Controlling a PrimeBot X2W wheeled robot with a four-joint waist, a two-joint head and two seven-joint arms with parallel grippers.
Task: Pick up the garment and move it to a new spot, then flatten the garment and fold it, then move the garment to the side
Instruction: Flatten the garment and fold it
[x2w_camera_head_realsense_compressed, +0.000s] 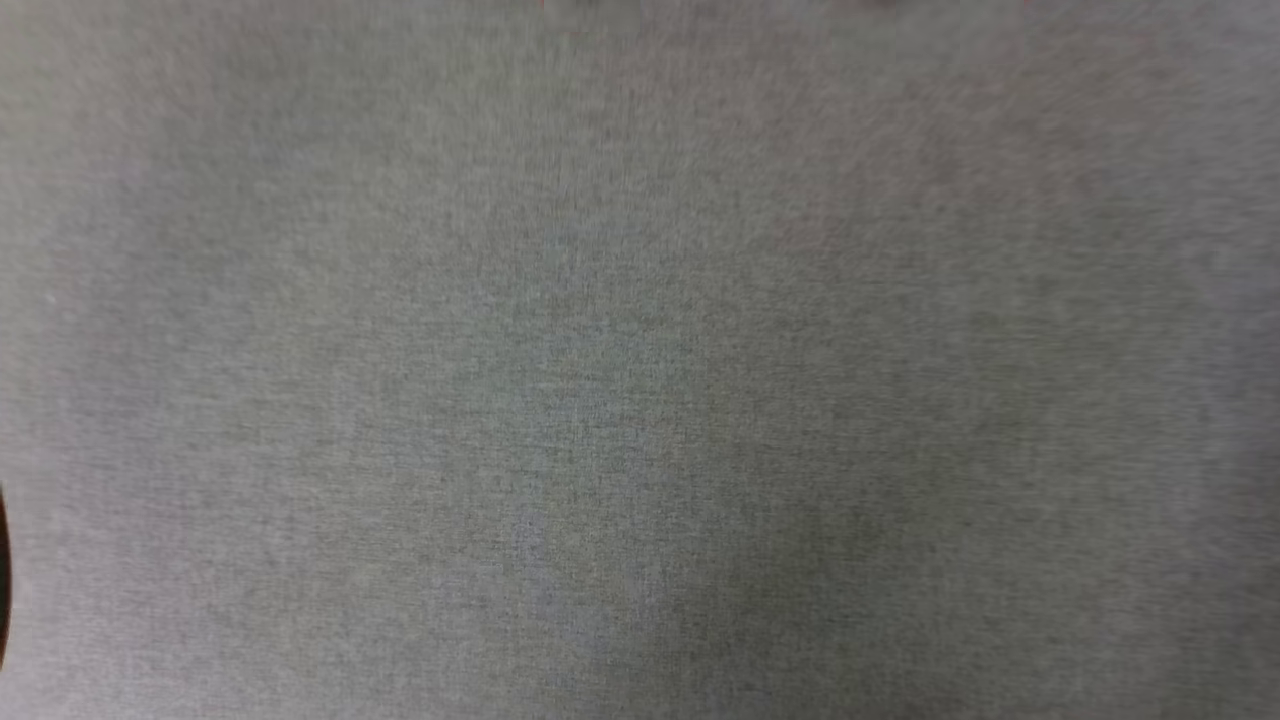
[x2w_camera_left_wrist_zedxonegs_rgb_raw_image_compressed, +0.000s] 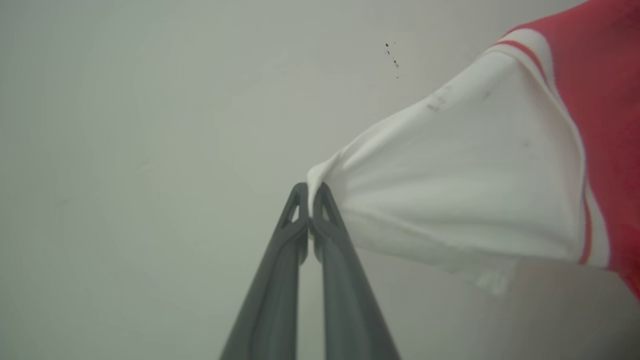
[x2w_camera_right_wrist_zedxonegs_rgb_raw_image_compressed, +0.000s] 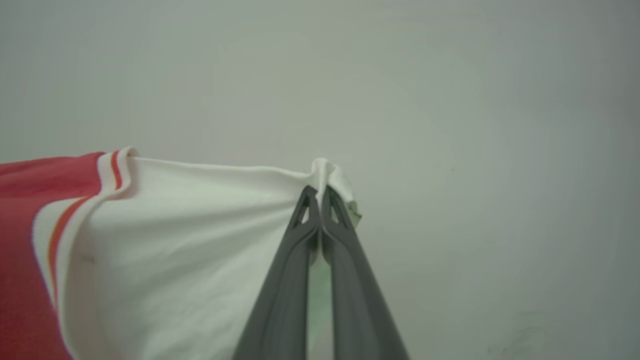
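Head view: blurred grey woven surface (x2w_camera_head_realsense_compressed: 640, 360). Left wrist view: pinched tight in the left gripper (x2w_camera_left_wrist_zedxonegs_rgb_raw_image_compressed: 310, 200), a white sleeve of the shirt (x2w_camera_left_wrist_zedxonegs_rgb_raw_image_compressed: 450, 190), stretched taut, red body at right; faint mark (x2w_camera_left_wrist_zedxonegs_rgb_raw_image_compressed: 436, 102) on it, unreadable. Right wrist view: clamped in the right gripper (x2w_camera_right_wrist_zedxonegs_rgb_raw_image_compressed: 320, 197), a white sleeve, red-striped trim at left.

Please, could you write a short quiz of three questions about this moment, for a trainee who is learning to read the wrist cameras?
1. True or false: the left gripper is shut on the white part of the garment.
2. Choose one: what does the right gripper hold?
A) nothing
B) white cloth of the garment
C) a red hem
3. Fill the gap: beyond the striped trim, the body of the garment is ____.

Key: 1 true; 2 B; 3 red.
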